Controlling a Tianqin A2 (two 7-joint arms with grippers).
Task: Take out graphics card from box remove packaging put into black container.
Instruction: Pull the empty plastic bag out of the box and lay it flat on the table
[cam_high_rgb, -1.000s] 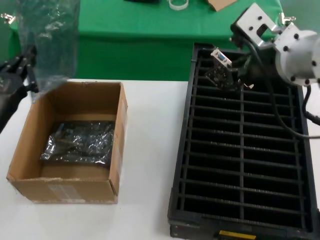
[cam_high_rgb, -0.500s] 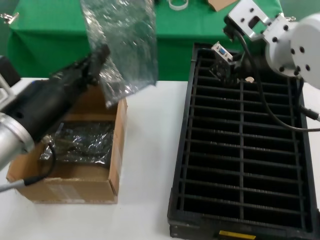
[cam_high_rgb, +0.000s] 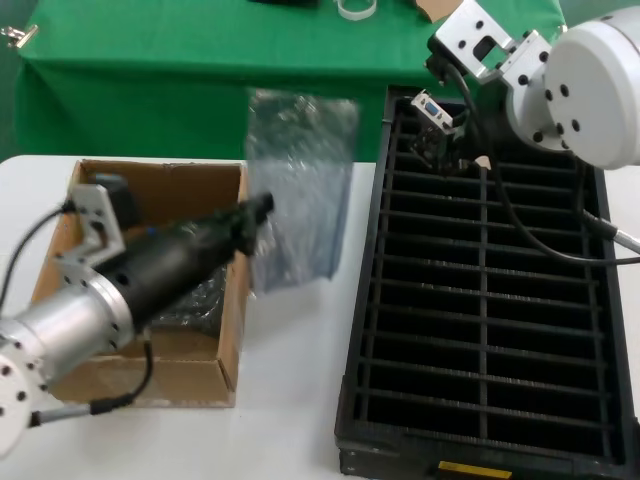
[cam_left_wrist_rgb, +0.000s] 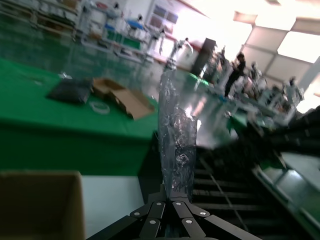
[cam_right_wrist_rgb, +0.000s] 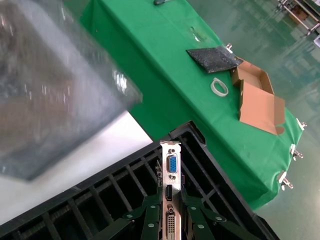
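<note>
Brown box (cam_high_rgb: 160, 190) holds bagged cards.

Large factory or workshop hall, glossy green floor (cam_right_wrist_rgb: 240, 30), bright ceiling light panels (cam_left_wrist_rgb: 300, 45), rows of distant workstations (cam_left_wrist_rgb: 120, 25), green-draped bench (cam_high_rgb: 200, 60) at twelve o'clock beyond the white table (cam_high_rgb: 290, 380)

Green cloth (cam_high_rgb: 190, 60) covers the far table; white ring (cam_high_rgb: 357, 8) at 12 o'clock on it; cardboard scrap (cam_high_rgb: 436, 8) just beside, at 1 o'clock; white table (cam_high_rgb: 290, 400) below.
</note>
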